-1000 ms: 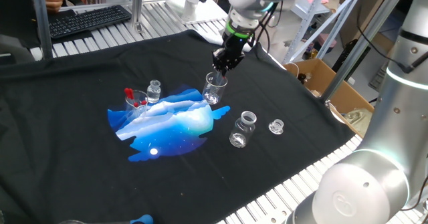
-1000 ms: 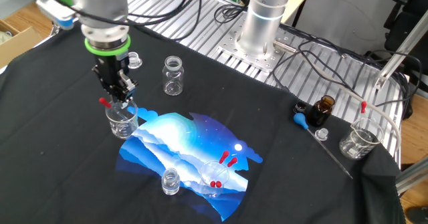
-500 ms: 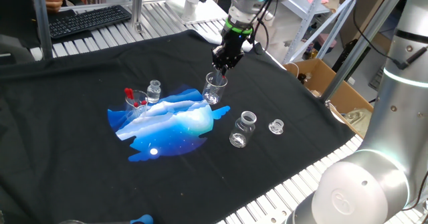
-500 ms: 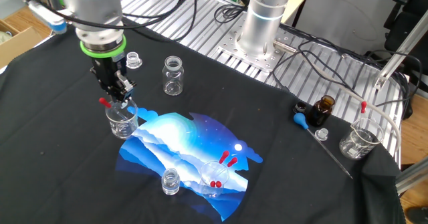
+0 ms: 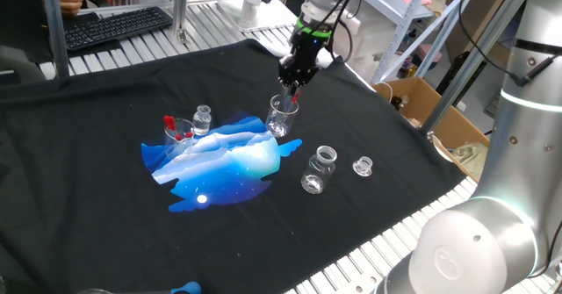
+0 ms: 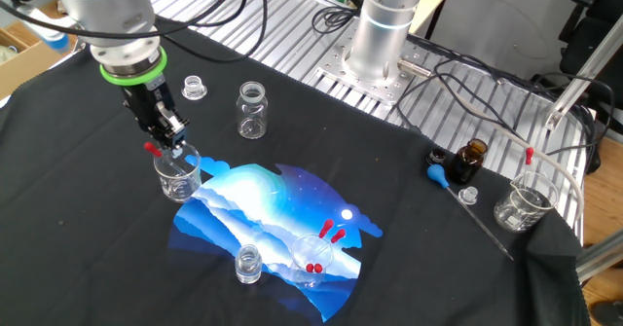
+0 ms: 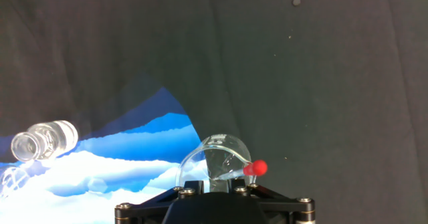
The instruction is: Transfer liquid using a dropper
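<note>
Gripper is hanging over my beaker, dropper sitting inside; grip unclear, at nine o'clock.

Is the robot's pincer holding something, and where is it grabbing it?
Nothing is clearly held. The pincer hangs just above the dropper, which leans in the small beaker, red bulb at the rim.

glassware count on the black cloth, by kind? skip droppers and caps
Beakers: 3
Clear vials: 3
Brown bottle: 1
Total: 7
</note>
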Controlling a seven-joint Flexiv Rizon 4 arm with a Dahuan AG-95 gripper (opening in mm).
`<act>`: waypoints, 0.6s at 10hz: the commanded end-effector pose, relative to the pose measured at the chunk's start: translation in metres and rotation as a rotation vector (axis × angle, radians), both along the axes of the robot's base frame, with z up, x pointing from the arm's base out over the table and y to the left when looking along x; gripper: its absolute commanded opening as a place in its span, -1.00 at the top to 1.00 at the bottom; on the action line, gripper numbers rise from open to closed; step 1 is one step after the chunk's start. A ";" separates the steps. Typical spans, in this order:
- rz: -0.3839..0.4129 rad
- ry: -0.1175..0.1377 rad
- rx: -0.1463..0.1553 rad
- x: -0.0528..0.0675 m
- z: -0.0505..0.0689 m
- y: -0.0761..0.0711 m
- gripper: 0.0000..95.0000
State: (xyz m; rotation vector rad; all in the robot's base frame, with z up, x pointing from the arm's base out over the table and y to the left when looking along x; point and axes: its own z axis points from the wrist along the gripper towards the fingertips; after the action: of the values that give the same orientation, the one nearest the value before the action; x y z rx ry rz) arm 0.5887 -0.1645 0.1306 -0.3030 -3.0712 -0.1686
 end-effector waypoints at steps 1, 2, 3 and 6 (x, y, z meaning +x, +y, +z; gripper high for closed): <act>-0.019 0.007 0.005 0.002 0.004 0.000 0.60; -0.028 0.007 0.005 0.003 0.004 0.000 0.60; -0.023 0.005 0.010 0.003 0.004 0.000 0.60; -0.031 0.000 0.014 0.002 0.003 0.000 0.60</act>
State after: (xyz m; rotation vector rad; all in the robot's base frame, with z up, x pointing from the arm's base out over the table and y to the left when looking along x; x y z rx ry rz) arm 0.5911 -0.1642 0.1336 -0.3513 -3.0681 -0.1888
